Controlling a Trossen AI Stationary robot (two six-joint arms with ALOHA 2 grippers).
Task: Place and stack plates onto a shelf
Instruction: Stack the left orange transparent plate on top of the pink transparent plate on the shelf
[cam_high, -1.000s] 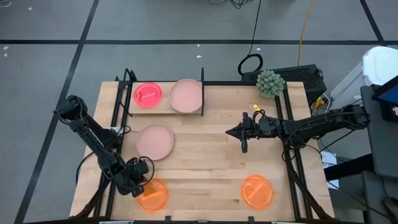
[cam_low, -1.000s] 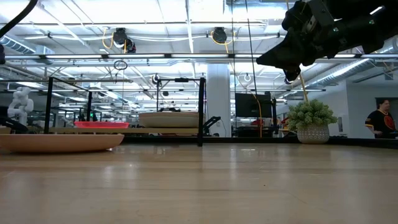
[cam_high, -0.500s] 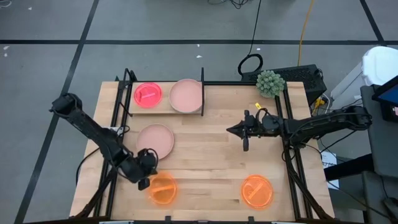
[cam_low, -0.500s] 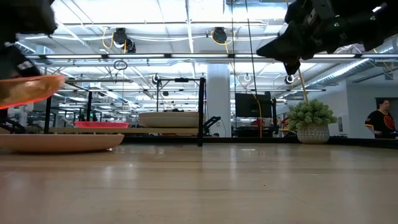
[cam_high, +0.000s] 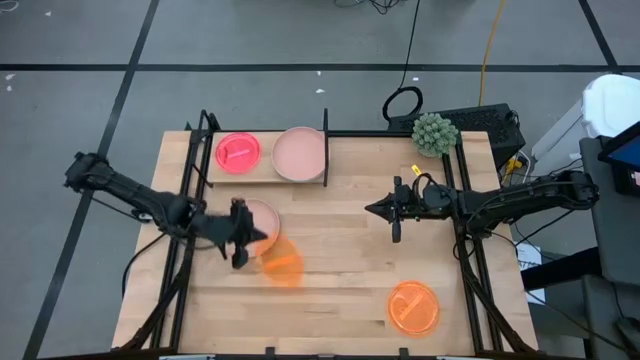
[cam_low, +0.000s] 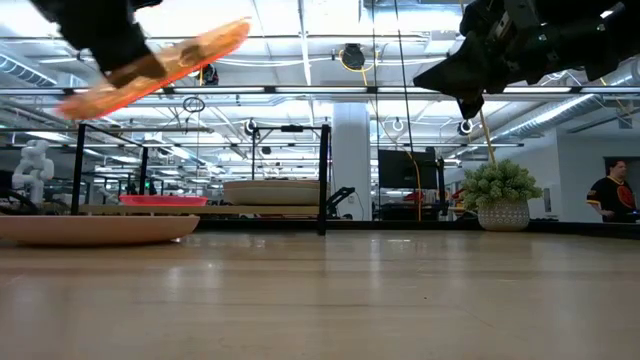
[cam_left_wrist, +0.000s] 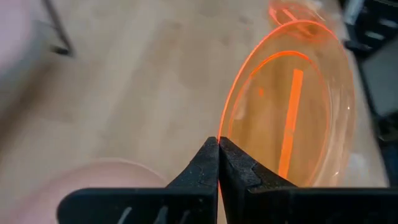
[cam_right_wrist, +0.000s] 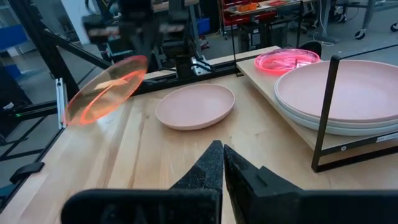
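My left gripper (cam_high: 256, 246) is shut on a translucent orange plate (cam_high: 283, 266), high above the table in the low view (cam_low: 160, 62). Beside it a pale-pink plate (cam_high: 252, 215) lies flat on the tabletop. The shelf (cam_high: 268, 180) at the far left carries a neon pink plate (cam_high: 238, 153) and a pale-pink plate (cam_high: 300, 154). A second orange plate (cam_high: 413, 306) lies near the front right. My right gripper (cam_high: 392, 214) hovers shut over the table's right half, holding nothing. My left gripper pinches the orange plate's rim (cam_left_wrist: 221, 127) between its two fingers. The fingers come from the table's left, slanting down. The plate is lifted clear of the table and tilted, and reaches out past the fingertips toward the table's right.
A small potted plant (cam_high: 433, 133) stands at the far right corner. Black frame rails (cam_high: 470, 250) run along both side edges of the table. Bare wood (cam_high: 340, 260) lies between the two arms.
My left gripper has risen from the near left corner and swung toward the far edge and the right, rolling as it went. The orange plate came up off the table with it and went from lying flat to steeply tilted.
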